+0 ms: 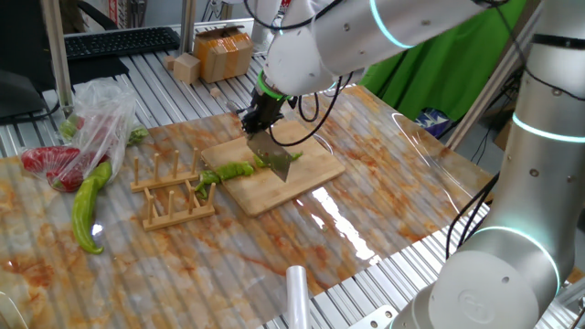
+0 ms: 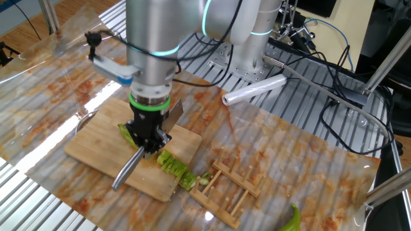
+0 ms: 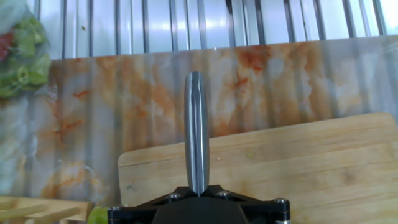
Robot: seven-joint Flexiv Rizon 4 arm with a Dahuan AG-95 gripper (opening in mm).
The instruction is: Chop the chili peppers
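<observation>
My gripper [image 2: 149,138] is clamped tight on a knife [image 1: 274,157], blade down just above the cutting board [image 1: 306,174]. The chili peppers [image 1: 232,171] lie under the blade across the board's edge nearest the wooden rack [image 1: 174,192], partly cut into chunks. Beyond the rack, near the table's end, lie a green pepper [image 1: 88,206] and a plastic bag [image 1: 91,128].

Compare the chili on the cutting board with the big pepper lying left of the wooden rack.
The chili lies on the cutting board, cut into chunks; the big pepper lies whole on the table.
The chili is shorter and slimmer; the big pepper is longer, thicker and curved.
The chili sits under the knife; the big pepper lies far from it.
Both are green.
</observation>
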